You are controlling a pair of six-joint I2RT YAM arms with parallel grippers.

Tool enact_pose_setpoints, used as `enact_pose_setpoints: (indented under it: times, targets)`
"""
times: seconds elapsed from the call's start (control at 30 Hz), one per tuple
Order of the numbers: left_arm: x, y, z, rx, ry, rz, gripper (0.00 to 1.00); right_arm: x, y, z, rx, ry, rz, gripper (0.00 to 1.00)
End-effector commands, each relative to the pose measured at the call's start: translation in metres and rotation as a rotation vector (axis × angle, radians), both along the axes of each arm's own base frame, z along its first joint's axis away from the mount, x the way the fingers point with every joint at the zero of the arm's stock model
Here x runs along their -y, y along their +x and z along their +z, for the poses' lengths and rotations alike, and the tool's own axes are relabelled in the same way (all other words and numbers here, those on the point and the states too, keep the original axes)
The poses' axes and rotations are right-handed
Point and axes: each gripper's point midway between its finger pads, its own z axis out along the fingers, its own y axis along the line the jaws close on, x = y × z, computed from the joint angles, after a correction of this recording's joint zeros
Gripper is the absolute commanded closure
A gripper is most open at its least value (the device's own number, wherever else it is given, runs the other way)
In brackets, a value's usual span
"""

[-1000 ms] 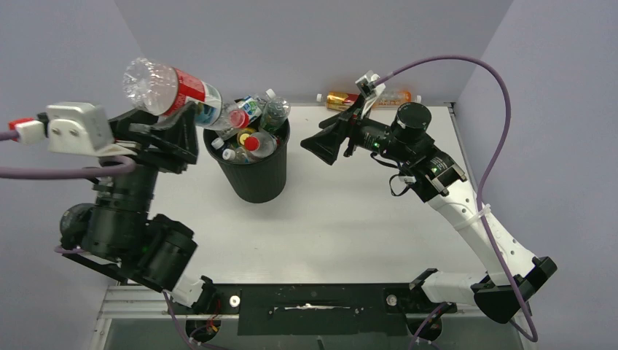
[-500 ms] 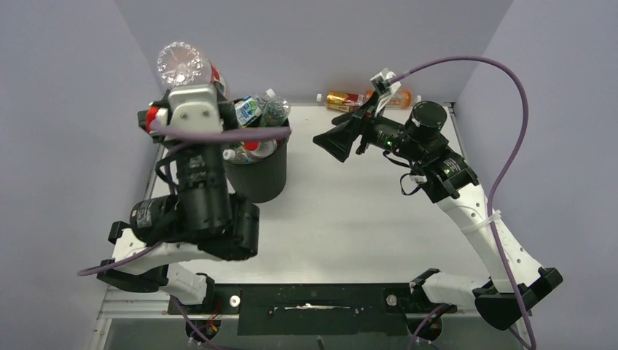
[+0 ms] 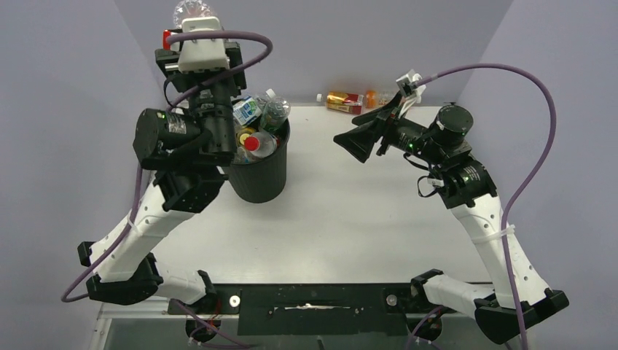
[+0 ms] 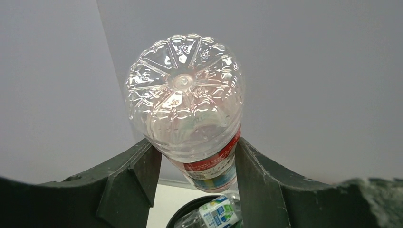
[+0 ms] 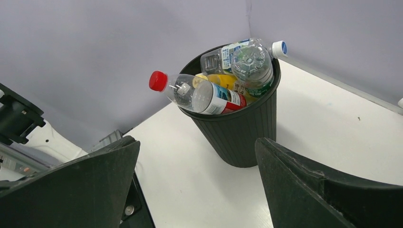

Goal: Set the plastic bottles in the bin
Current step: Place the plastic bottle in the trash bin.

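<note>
My left gripper (image 4: 195,152) is shut on a clear plastic bottle (image 4: 187,99) with a red label, held base up. It hangs high over the back left rim of the black bin (image 3: 256,179), where the bottle's base (image 3: 189,10) shows above the wrist. The bin is heaped with several bottles (image 3: 255,131). One red-capped bottle (image 5: 199,95) juts over the rim. My right gripper (image 3: 356,146) stands open and empty, to the right of the bin (image 5: 247,137) and facing it.
Two bottles lie against the back wall: a yellow one with a red label (image 3: 344,100) and an orange one (image 3: 377,95) half hidden behind the right wrist. Purple walls close in the white table (image 3: 342,219) on three sides.
My left arm has swung from the far left towards the bin, turning the held bottle from lying sideways to base up. The right arm has drawn back to the right.
</note>
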Motion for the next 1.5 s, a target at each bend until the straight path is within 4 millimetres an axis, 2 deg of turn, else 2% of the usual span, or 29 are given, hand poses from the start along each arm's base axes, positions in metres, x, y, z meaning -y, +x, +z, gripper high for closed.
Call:
enact_pose_setpoints:
  times: [0.0,0.07,0.3,0.4,0.43,0.5,0.6,0.87,1.23,1.47]
  targets:
    - [0.034,0.036,-0.013,-0.034,-0.048,-0.196,0.48,0.010,-0.012,0.006,0.030,0.008,0.028,0.02]
    - [0.038,0.055,-0.019,-0.045,-0.060,-0.250,0.48,0.015,-0.013,0.005,0.028,0.003,0.023,0.02]
    - [0.020,0.110,-0.035,-0.129,-0.153,-0.406,0.48,0.029,-0.019,-0.001,0.024,-0.008,0.004,0.02]
    - [0.004,0.125,-0.045,-0.195,-0.194,-0.446,0.48,0.032,-0.019,-0.003,0.020,-0.010,0.003,0.02]
    - [-0.008,0.130,-0.049,-0.219,-0.208,-0.442,0.48,0.032,-0.019,-0.003,0.019,-0.010,0.002,0.02]
    - [-0.016,0.136,-0.060,-0.280,-0.228,-0.462,0.49,0.033,-0.019,-0.005,0.015,-0.011,0.005,0.02]
    - [-0.015,0.136,-0.073,-0.332,-0.223,-0.479,0.49,0.033,-0.018,-0.008,0.009,-0.012,0.009,0.02]
    - [-0.012,0.121,-0.101,-0.414,-0.203,-0.513,0.49,0.029,-0.012,-0.016,-0.017,0.005,0.023,0.02]
    - [-0.035,0.115,-0.159,-0.480,-0.145,-0.392,0.49,0.024,-0.007,-0.017,-0.038,0.031,0.043,0.02]
    - [-0.033,0.114,-0.184,-0.491,-0.091,-0.410,0.51,0.022,-0.004,-0.017,-0.050,0.044,0.045,0.02]
